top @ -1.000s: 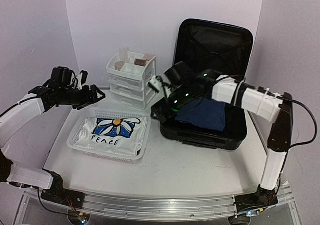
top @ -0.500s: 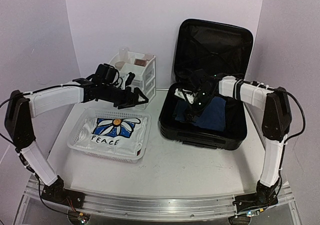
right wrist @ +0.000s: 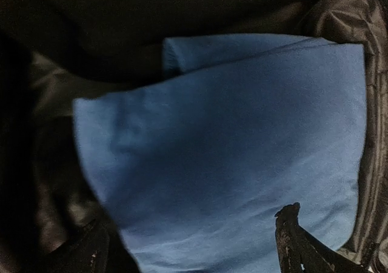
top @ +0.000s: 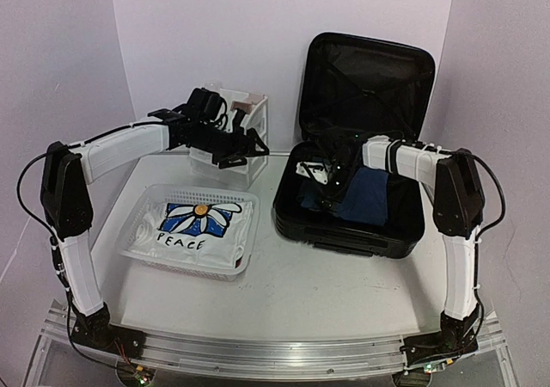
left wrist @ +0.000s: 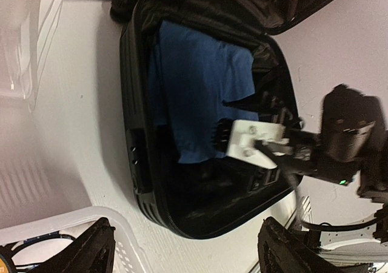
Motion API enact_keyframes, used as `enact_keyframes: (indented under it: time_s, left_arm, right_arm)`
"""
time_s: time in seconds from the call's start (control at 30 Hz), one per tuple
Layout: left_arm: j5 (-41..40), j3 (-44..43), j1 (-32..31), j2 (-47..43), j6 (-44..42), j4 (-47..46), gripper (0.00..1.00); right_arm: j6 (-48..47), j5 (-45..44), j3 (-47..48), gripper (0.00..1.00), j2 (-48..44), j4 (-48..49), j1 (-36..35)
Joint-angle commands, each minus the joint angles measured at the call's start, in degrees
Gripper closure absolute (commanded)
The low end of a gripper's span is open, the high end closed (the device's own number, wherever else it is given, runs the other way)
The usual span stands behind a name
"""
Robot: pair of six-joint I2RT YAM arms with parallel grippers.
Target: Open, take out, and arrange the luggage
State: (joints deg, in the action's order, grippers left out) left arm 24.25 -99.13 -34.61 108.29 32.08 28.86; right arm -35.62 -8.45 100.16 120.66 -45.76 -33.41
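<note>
The luggage [top: 344,228], a black hard-shell suitcase, lies open at the right with its lid upright against the back wall. A folded blue cloth [top: 368,196] lies in its base. My right gripper [top: 320,185] is down inside the left part of the base. In the right wrist view it is open [right wrist: 194,242] just above the blue cloth [right wrist: 230,145], holding nothing. My left gripper [top: 245,150] is open and empty, in the air in front of the drawer unit. The left wrist view looks down on the luggage [left wrist: 136,133] and the blue cloth [left wrist: 194,85].
A white mesh basket [top: 137,242] at the left holds a white cloth with a white daisy on blue and "PEACE" [top: 198,224]. A small white drawer unit [top: 225,133] stands at the back, partly behind the left arm. The basket's corner [left wrist: 60,224] shows in the left wrist view.
The left arm swung from over the back of the basket to in front of the drawer unit. The right gripper moved deeper into the suitcase, onto the blue cloth.
</note>
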Motion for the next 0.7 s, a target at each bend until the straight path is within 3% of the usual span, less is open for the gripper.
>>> enact_keyframes:
  time_s: [0.0, 0.2, 0.33, 0.47, 0.53, 0.67]
  left_arm:
    - [-2.53, -6.67, -0.93, -0.32, -0.05, 2.1, 0.22]
    - [-3.06, -12.11, -2.18, 1.01, -2.45, 5.04, 0.26]
    - [-3.43, -13.7, -3.03, 1.32, -3.36, 6.51, 0.28]
    - [-4.32, -14.43, -3.94, 2.17, -3.32, 6.82, 0.29]
    - [-4.43, -15.22, -4.65, 3.17, -2.89, 6.82, 0.3]
    - [-4.57, -17.73, -6.58, 6.53, -2.29, 6.9, 0.3]
  right_arm:
    - [-0.23, -1.7, -1.86, 0.09, 0.32, 4.21, 0.1]
    - [3.72, -3.77, -0.98, 0.19, 1.33, 7.29, 0.7]
    - [7.7, -2.04, 0.44, 0.47, 0.48, 7.57, 2.76]
    - [12.24, 6.26, 1.19, 0.66, -0.49, 7.42, 5.32]
    - [13.53, 12.09, 1.1, 0.82, -1.19, 7.27, 6.41]
    - [16.77, 18.58, 1.8, 0.9, -1.56, 6.79, 8.48]
